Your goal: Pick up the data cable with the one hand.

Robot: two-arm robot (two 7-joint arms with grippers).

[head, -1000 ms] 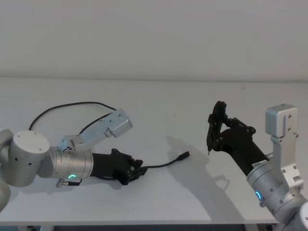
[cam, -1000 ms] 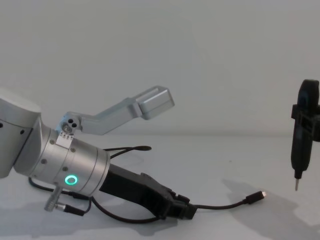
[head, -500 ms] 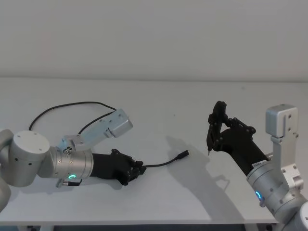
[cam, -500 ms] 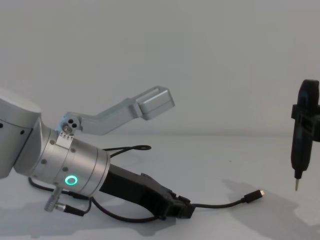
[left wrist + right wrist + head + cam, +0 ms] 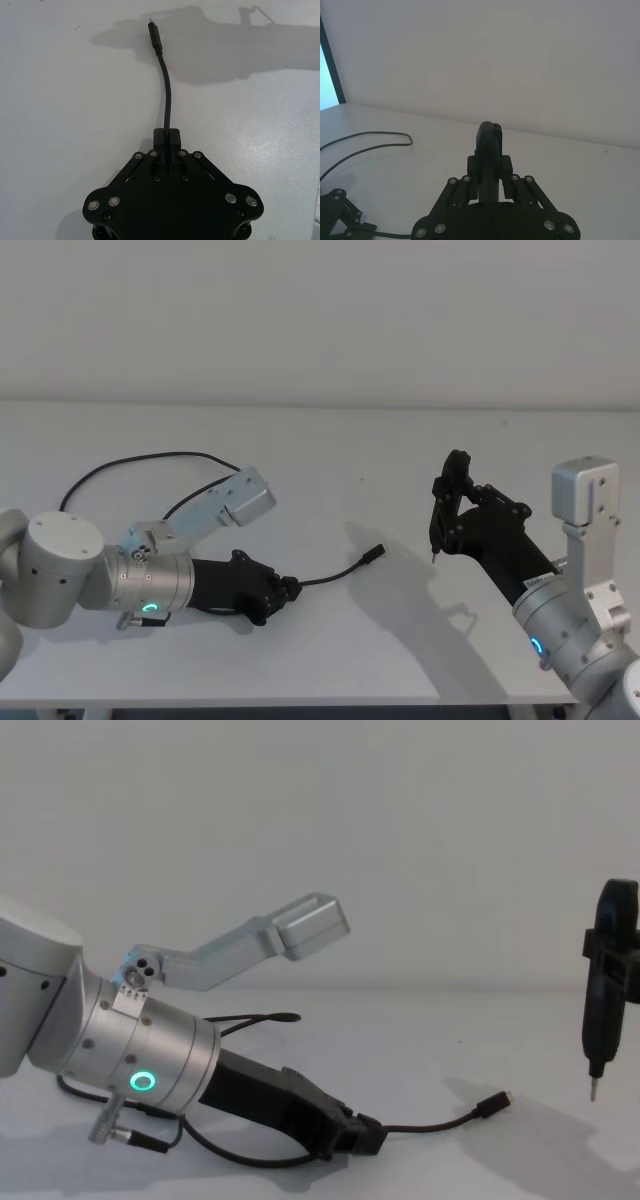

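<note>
Chest view, left claw [image 5: 367, 1135] (clamped), data cable [image 5: 440, 1124] retracted

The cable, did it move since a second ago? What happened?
Yes. The left gripper shut on the cable. That shifted the plug and seems to have lifted it slightly off the table. The right gripper stayed put, upright over the table.

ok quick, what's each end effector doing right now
Left end effector: closed on the data cable.
Right end effector: closed on a black pointed tool, held upright.
</note>
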